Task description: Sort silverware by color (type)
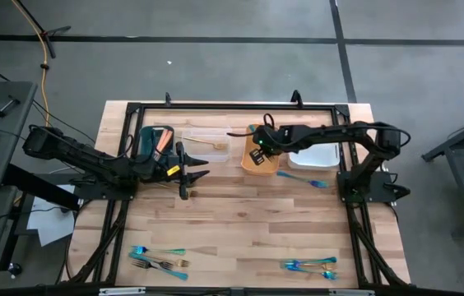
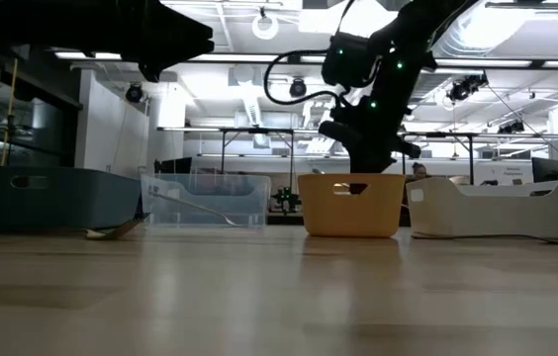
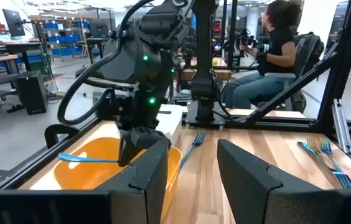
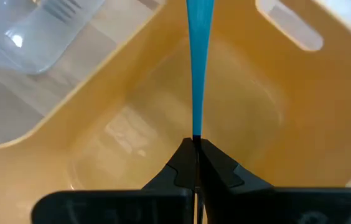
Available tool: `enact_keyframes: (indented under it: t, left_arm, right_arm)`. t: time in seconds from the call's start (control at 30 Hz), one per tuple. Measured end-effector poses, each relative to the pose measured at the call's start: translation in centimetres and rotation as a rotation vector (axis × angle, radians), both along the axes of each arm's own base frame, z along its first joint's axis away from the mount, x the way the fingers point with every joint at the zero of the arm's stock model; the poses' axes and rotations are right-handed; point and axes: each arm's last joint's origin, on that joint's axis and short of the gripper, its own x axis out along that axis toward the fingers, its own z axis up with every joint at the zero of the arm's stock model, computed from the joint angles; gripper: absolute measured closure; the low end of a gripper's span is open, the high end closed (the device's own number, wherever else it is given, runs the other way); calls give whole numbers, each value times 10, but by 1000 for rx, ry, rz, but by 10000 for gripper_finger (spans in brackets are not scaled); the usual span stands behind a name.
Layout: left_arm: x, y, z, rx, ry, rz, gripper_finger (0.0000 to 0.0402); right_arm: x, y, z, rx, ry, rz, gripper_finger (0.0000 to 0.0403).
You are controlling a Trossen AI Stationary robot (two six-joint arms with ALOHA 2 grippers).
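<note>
- Fingers of right gripper (image 4: 195,144) pinched tight on a teal utensil (image 4: 196,68), inside the yellow bin (image 4: 132,124).
- Left gripper (image 1: 189,174) near the dark blue bin (image 1: 143,141), fingers apart, grasping nothing.
- Wooden table (image 1: 240,222): silverware clusters (image 1: 160,260) along near edge, left and right.
- One teal fork (image 1: 302,179) beside white bin (image 1: 318,156).

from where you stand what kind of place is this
Probably a robotics lab or workshop: a seated person at another frame rig, shelves of blue bins, and rows of ceiling lights over further workbenches.
</note>
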Motion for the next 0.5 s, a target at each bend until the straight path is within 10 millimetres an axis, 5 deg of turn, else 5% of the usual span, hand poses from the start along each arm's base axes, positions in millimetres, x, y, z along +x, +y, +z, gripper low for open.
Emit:
enact_keyframes:
  t: [0.5]
  left_arm:
    - [0, 0, 0, -1, -4, 0, 270]
  right_arm:
    - [-1, -1, -1, 33, 10, 25, 338]
